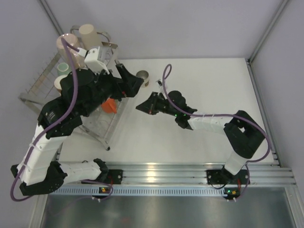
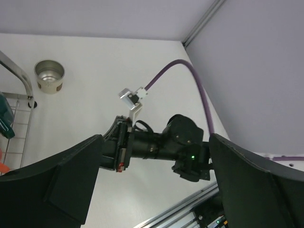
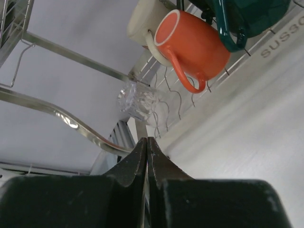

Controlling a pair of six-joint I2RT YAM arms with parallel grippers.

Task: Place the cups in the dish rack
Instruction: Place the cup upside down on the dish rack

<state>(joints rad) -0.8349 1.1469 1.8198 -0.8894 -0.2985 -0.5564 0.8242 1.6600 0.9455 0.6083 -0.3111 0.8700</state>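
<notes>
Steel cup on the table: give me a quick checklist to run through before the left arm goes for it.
1. The steel cup stands upright on the table, apart from the dish rack: ok.
2. The left gripper is open and empty: ok.
3. Cup centred between the left fingers: not ok; it sits far up-left in the left wrist view.
4. The right gripper is shut and holds nothing: ok.
5. The right arm is out of the left gripper's way: cannot tell; the two sit close.
6. Free slot in the dish rack: cannot tell.
</notes>
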